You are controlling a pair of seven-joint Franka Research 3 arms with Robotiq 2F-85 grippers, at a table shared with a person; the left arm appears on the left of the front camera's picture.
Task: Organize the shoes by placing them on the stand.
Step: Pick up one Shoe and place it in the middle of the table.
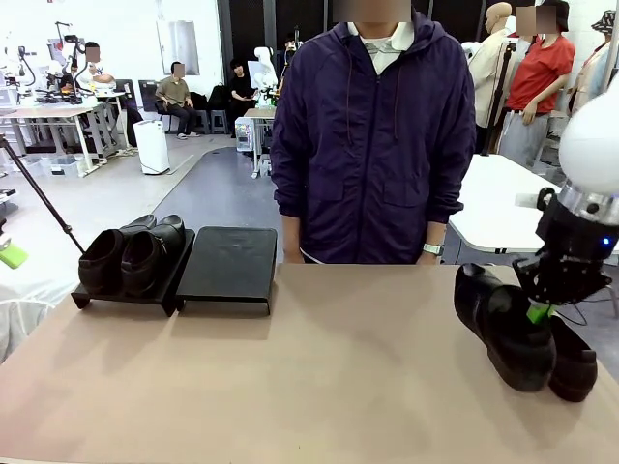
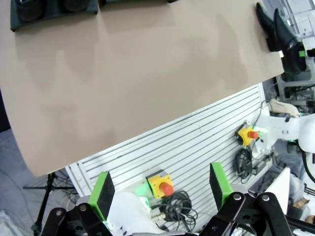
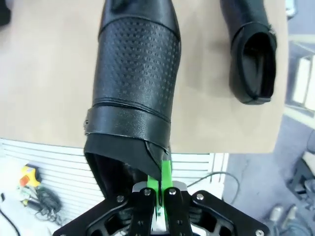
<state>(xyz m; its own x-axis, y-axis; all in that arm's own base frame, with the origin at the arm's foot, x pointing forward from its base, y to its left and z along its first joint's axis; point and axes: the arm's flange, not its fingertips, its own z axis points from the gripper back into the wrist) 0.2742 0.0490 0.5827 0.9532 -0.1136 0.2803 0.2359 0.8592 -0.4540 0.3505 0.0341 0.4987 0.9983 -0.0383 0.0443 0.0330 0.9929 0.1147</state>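
Note:
The stand (image 1: 228, 263) is at the table's far left. Its left panel carries two black shoes (image 1: 121, 259) side by side, and its right panel is bare. At the right end of the table, my right gripper (image 1: 537, 310) is shut on the heel rim of a third shoe (image 1: 503, 324), which is tilted. The right wrist view shows that grip (image 3: 160, 196) on this perforated shoe (image 3: 138, 73). A fourth shoe (image 1: 574, 363) lies just beside it on the table (image 3: 251, 59). My left gripper (image 2: 161, 189) hangs open and holds nothing, beyond the table's near edge.
A person in a dark purple jacket (image 1: 372, 135) stands at the far side, between the stand and the right-hand shoes. The tan tabletop (image 1: 329, 367) is bare across its middle. Below its near edge are a slatted panel and emergency-stop buttons (image 2: 162, 184).

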